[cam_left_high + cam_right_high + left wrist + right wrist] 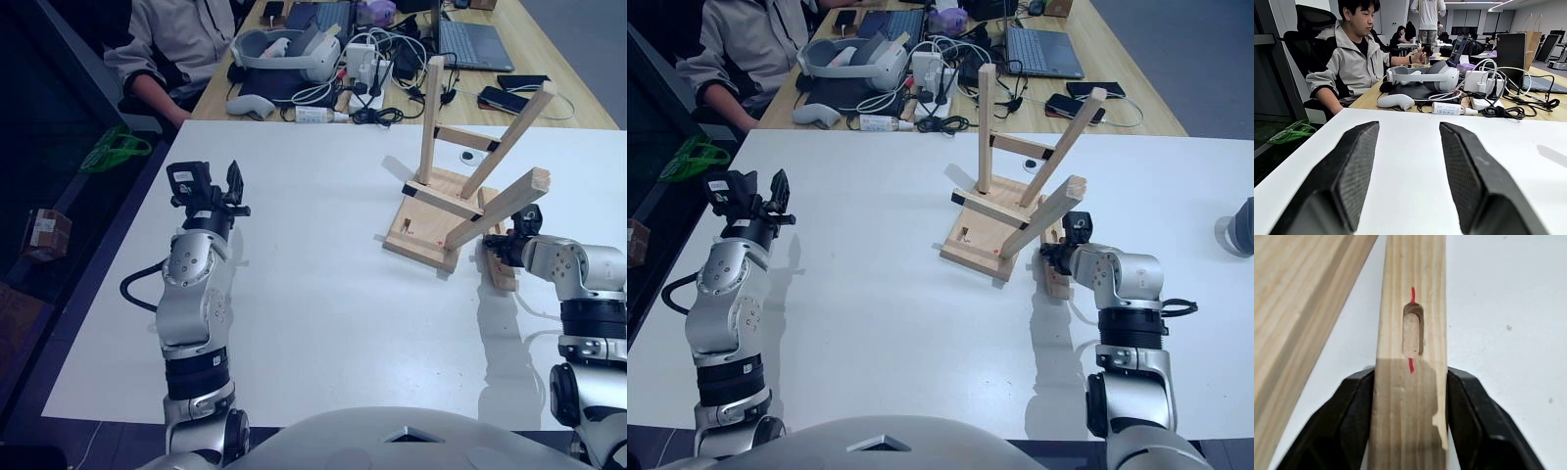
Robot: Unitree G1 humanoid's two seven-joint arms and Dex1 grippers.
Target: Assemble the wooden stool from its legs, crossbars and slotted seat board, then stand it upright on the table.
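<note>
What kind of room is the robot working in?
Probably an office or robot lab. Behind the white table stands a wooden desk with a laptop, a headset and tangled cables; a person sits at it.

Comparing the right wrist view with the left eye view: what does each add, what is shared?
Right wrist view adds the oblong slot, red-marked, in the clamped wooden bar. Left eye view adds the upturned stool with three legs fitted, and the open left pincer. Shared: the right pincer shut on that bar, lying on the white table.
</note>
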